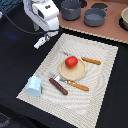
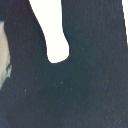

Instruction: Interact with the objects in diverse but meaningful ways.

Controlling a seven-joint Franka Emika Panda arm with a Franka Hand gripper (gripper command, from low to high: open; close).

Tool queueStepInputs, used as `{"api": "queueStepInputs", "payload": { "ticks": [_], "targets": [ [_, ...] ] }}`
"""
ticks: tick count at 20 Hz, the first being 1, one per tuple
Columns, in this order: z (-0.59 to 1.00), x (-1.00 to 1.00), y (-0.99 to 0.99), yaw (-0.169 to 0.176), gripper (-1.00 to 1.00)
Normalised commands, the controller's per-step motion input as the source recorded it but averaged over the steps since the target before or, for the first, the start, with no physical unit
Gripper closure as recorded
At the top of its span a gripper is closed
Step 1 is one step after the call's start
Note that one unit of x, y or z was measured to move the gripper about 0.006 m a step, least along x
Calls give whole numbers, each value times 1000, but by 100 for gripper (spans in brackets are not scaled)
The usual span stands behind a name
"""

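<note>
A white elongated piece (image 1: 40, 42) lies on the dark table, just off the striped mat's far corner on the exterior view's left, and my gripper (image 1: 45, 36) is open. In the wrist view the white piece (image 2: 55, 35) reaches down over the dark surface; my fingers do not show there. A round red tomato (image 1: 71, 61) rests on a wooden plate (image 1: 75, 75) at the mat's middle. The dark brown sausage (image 1: 58, 86) lies in front of the plate. On its side at the mat's near left corner lies the light blue cup (image 1: 34, 86).
Orange-handled cutlery lies beside the plate, one piece behind (image 1: 91, 61) and one in front (image 1: 76, 84). Two grey pots (image 1: 70, 9) (image 1: 94, 17) stand on a brown counter at the back. The striped mat (image 1: 102, 85) covers the dark table's middle.
</note>
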Motion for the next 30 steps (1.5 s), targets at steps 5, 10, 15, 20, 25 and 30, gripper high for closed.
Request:
{"api": "queueStepInputs", "payload": {
  "ticks": [5,10,15,20,25,30],
  "targets": [
    [-162,-413,79,96,-100],
    [-223,-435,183,123,-100],
    [-310,-461,191,128,-100],
    [-275,-197,33,82,-100],
    [-295,-97,0,58,-100],
    [-310,-113,-3,44,-100]
  ]
}}
